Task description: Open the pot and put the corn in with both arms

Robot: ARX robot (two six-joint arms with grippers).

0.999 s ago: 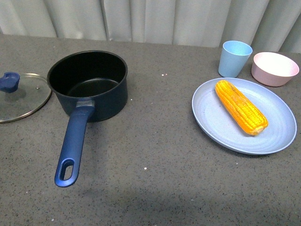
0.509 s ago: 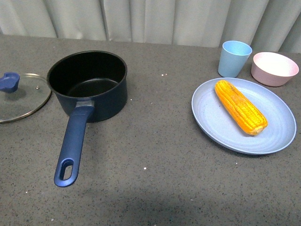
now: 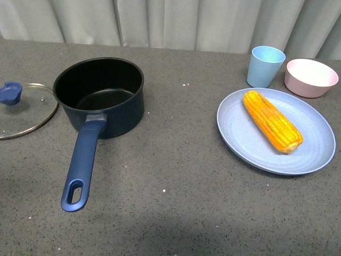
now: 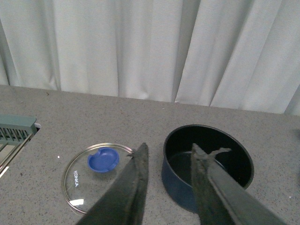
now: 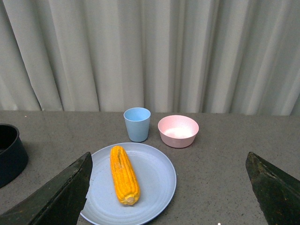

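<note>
Corn lies straight ahead of the right gripper, whose jaws stand wide apart with nothing between them. That spread looks ready to close across its width. It rests bare on a pale blue plate near the right edge of the counter, lying slantwise with nothing leaning on it, so a grasp from above should meet no obstacle. Beyond the plate, toward the far right corner, a blue cup and a pink bowl stand just beside each other, close enough that the approach calls for care.

The left gripper hangs empty, jaws a little apart, back from the counter's things, facing the stretch between the pot and the glass lid. The lid lies flat by the left edge, knob up and just beside the pot. Whether the two touch I cannot tell.

So the pot is already open. Its black inside is bare, and its long handle points toward the near edge, out of the way of anything arriving from the right. What remains, I judge, is the lift and carry of the corn across the counter's middle.
</note>
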